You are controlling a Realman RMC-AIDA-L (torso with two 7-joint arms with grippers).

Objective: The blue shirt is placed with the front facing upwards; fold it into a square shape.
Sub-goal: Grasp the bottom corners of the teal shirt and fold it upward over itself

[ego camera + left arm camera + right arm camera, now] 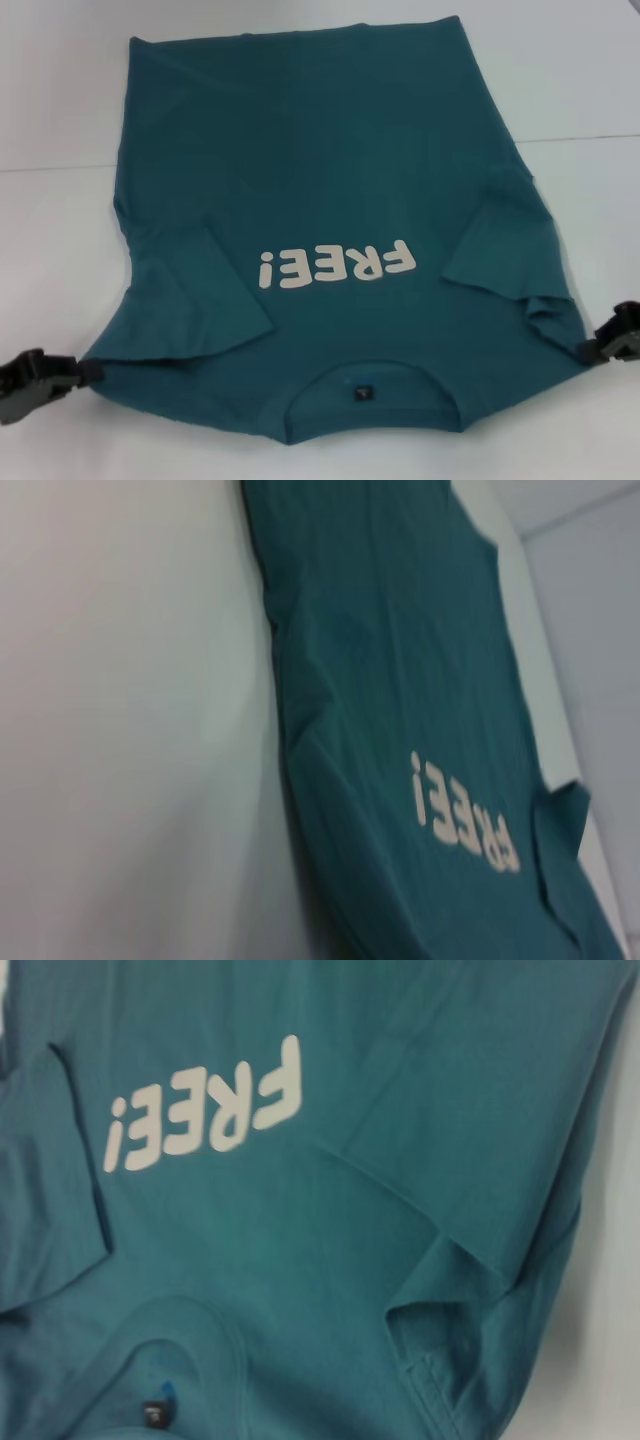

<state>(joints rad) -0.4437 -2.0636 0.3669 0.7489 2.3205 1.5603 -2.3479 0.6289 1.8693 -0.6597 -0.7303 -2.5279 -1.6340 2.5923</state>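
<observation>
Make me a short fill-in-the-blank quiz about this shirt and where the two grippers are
1. The white print on the blue shirt reads ____.
2. Both sleeves are folded ____ over the shirt's front.
3. The collar lies at the edge ____ to the robot.
4. The left gripper and right gripper sit at the shirt's two ____ corners.

Missing words: FREE!; inward; nearest; shoulder

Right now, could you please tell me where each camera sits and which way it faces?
Head view: above, looking forward and down at the blue shirt on the white table; left claw and right claw show at its shoulders.
Left wrist view: beside the shirt's edge, looking along it; no claw shows.
Right wrist view: close over collar and sleeve; no claw shows.
Shared: the FREE! print.
</observation>
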